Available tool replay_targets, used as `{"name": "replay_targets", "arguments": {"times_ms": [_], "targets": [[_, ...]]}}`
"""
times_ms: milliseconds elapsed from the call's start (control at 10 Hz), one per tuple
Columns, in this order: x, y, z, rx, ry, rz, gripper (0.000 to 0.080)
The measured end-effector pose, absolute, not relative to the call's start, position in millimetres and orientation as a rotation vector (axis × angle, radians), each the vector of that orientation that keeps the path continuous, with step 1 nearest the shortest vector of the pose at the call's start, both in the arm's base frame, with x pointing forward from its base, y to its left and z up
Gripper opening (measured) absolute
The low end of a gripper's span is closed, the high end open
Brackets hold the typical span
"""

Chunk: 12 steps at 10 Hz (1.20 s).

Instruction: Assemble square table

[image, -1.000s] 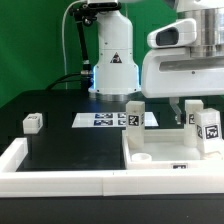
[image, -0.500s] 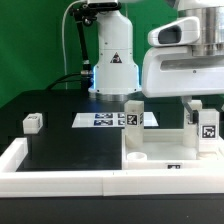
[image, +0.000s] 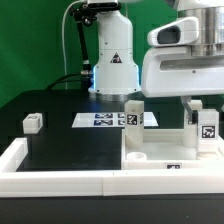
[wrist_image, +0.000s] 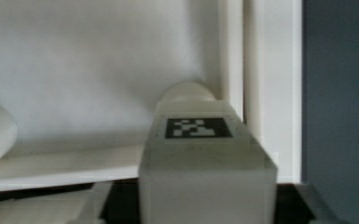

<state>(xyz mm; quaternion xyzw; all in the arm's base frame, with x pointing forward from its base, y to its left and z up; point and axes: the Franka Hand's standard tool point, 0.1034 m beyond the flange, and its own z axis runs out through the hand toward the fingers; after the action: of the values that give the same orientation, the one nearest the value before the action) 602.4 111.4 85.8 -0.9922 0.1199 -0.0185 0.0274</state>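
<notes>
Wrist view fills with the tagged leg point(wrist_image: 201, 150), and our fingers point(image: 192, 107) seem pinched on it (contact itself is hidden) beside the tabletop slab point(image: 170, 148), exterior view's right. A shallow grip could let it tilt when we lift.

Arm point(image: 112, 50): glossy white rounded casing, a dark band at the top joint point(image: 100, 8), a small triangular sticker point(image: 113, 62) on the front and a blue light point(image: 94, 74) glowing low on the base. A bundle of black cables point(image: 72, 40) runs down its side on the exterior view's left. Close to the lens is a bulky white wrist housing point(image: 185, 65) with rounded corners and a grey block point(image: 165, 37) at its upper edge; below it the gripper point(image: 205, 112) has dark fingers point(image: 191, 106).
</notes>
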Motion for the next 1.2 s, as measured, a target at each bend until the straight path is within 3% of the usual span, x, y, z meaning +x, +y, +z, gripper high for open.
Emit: {"name": "replay_targets", "arguments": {"times_ms": [800,1200], "targets": [[601.9,117.0,83.8,-2.661,1.519,-0.001,0.0293],[602.9,117.6,83.6,-2.458,1.832,0.016,0.0294]]}}
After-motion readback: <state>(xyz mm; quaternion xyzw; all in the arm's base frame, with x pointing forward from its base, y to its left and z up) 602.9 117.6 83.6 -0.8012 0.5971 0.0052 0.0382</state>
